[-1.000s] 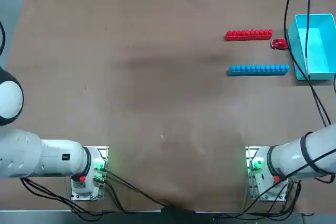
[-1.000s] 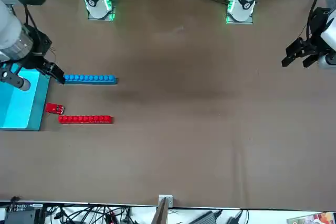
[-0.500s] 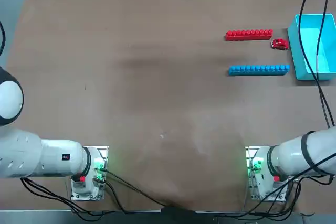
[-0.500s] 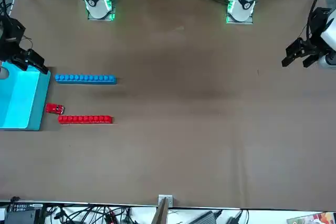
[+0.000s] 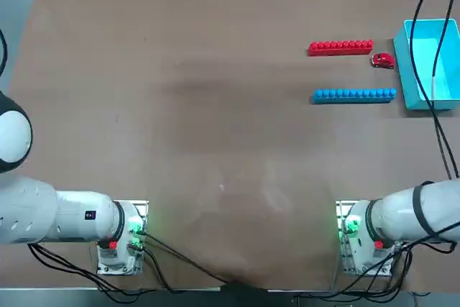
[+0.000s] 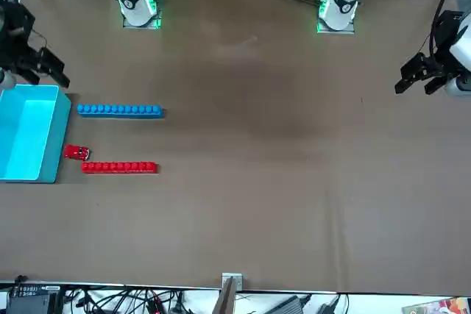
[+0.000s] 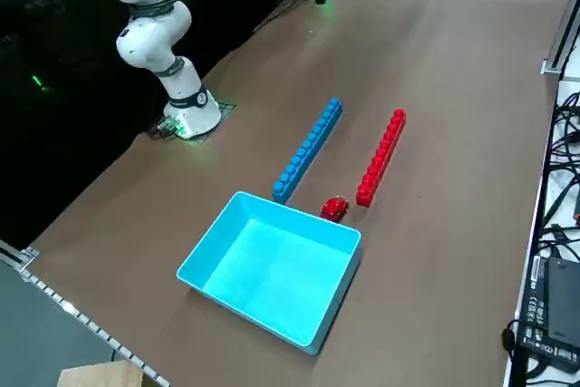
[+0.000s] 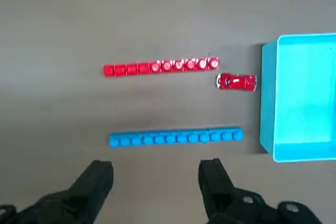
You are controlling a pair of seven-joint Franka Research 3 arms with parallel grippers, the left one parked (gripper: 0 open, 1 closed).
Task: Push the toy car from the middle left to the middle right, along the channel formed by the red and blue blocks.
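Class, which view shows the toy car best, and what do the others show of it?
The right wrist view: there the toy car appears largest, wheels visible. The top and front views show it small; the right side view shows it between the bin and the bars' near ends.

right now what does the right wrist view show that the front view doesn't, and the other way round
Only the right wrist view shows both fingers of the right gripper close up, open and raised above the table.
Only the front view shows the parked left arm's gripper.
Both show the toy car just beyond the red bar's end, the blue bar and the bin.
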